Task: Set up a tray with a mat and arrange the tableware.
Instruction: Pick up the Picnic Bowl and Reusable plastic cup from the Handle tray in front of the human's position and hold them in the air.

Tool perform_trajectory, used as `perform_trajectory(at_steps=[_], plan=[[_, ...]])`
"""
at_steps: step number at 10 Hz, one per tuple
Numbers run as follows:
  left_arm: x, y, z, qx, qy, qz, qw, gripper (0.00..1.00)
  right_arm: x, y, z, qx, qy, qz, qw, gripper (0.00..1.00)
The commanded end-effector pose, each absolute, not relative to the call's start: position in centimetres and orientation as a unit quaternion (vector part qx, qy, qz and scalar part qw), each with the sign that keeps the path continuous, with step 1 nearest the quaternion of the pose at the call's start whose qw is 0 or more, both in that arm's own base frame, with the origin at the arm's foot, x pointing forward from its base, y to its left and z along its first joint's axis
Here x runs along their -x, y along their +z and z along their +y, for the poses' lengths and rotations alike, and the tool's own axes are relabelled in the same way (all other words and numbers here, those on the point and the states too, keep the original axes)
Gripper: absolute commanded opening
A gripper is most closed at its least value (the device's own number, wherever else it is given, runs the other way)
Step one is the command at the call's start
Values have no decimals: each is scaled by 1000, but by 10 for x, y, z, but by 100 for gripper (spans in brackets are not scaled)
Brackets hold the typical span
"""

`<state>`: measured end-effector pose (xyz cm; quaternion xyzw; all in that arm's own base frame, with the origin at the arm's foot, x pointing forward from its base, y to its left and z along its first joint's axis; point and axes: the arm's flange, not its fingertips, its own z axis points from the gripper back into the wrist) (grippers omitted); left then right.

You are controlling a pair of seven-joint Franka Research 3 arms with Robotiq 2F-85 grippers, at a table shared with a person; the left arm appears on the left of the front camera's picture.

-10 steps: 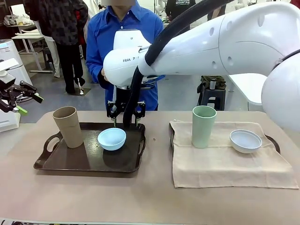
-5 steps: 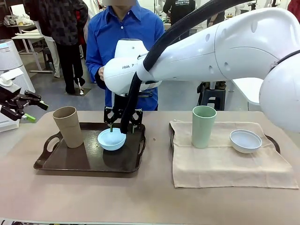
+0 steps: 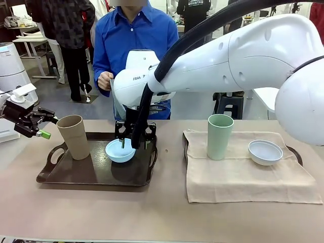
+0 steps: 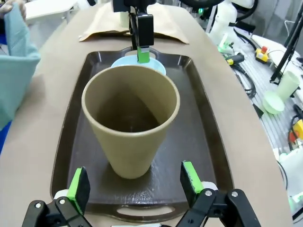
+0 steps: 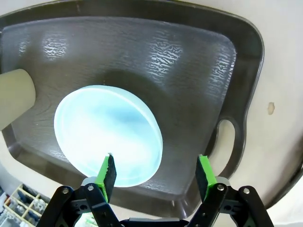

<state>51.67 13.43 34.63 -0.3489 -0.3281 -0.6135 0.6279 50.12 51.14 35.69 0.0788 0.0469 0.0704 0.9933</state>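
- Tabletop [image 3: 162,217]: dark tray [image 3: 76,177] on left holds tan cup [image 3: 73,136], blue bowl [image 3: 120,150].
- I see right gripper [image 5: 155,163] spread wide, straddling blue bowl rim.
- left gripper [image 4: 135,176] released, near tan cup.
- green cup [image 3: 220,136], white bowl [image 3: 265,152] on mat [image 3: 243,182], right.

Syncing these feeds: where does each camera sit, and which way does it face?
Front view: fixed between the arms, facing across the table at the person; right gripper above the tray, left gripper at picture left.
Left wrist view: on that wrist, looking along open fingers at the tan-brown cup.
Right wrist view: on that wrist, looking down past open fingers at the light blue bowl.
All three share cup, bowl, tray.
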Motion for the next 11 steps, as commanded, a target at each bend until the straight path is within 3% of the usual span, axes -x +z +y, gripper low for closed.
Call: perform_trajectory(at_steps=[1, 11], plan=[[-524, 337, 134, 327, -613, -348, 630, 100, -497, 349, 511, -76, 67, 67, 993, 87], [-552, 300, 87, 375, -635, -315, 597, 100, -495, 335, 538, -64, 74, 55, 994, 87]])
